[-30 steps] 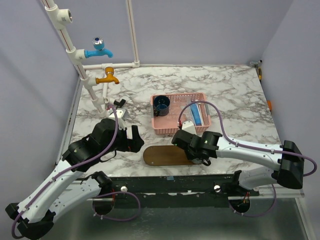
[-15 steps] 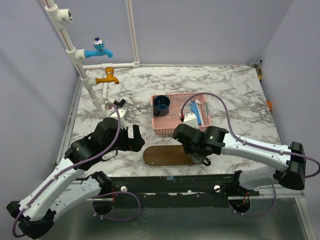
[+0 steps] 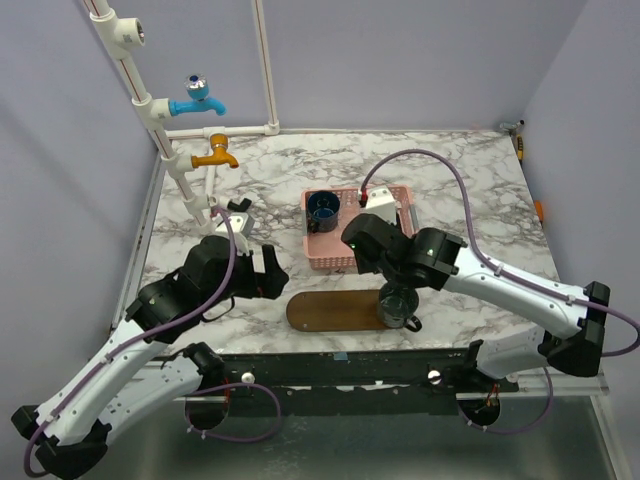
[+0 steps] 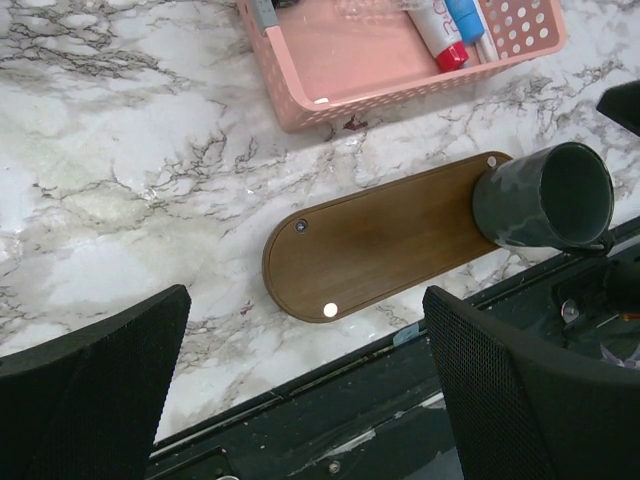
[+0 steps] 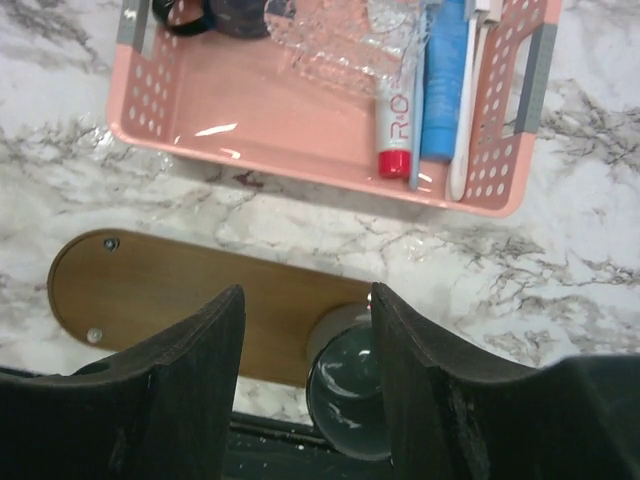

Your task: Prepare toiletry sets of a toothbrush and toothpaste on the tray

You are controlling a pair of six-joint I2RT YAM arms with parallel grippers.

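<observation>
The top view looks down from high above the near edge, facing the far side and taking in the whole marble worktop [image 3: 480,180]. The left wrist view looks down at a slant, close over the tray [image 4: 380,245]. The right wrist view looks almost straight down from close up, over the basket [image 5: 300,110]. Both wrist views share tray, basket and cup [image 4: 540,195]; the top view holds all three.

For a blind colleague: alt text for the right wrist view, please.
A pink basket holds a red-capped toothpaste tube and toothbrushes at its right side. Below it lies a wooden tray with a dark cup at its right end, framed by the open right gripper.
</observation>
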